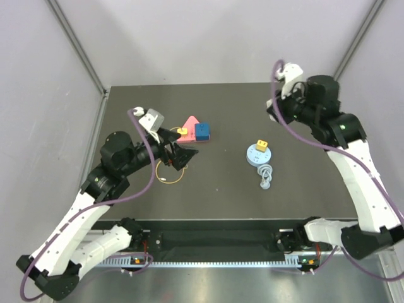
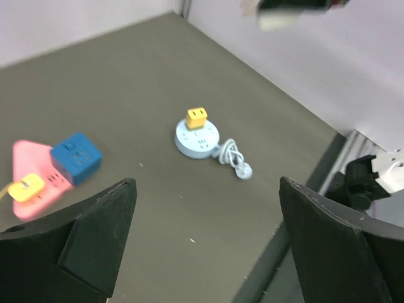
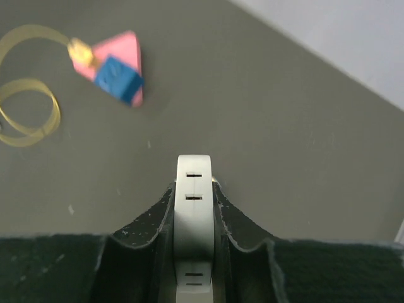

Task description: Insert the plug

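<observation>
Left gripper [image 2: 207, 189] is seen spread wide over the matte dark table [image 2: 158, 88]. A smooth white slotted block [image 3: 194, 169] is pinched by the right gripper [image 3: 194, 192]. The yellow plug [image 2: 26, 188] is found on the pink triangular socket [image 2: 28, 156], beside a blue cube [image 2: 76, 158].

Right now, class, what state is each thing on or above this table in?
left claw, open, empty.
right claw, shut on white block.
white block, held in the air.
yellow plug, seated on pink strip.
blue cube, standing on pink strip.
yellow adapter, upright on round strip.
cord, bundled beside round strip.
yellow cable, loosely coiled.
</observation>
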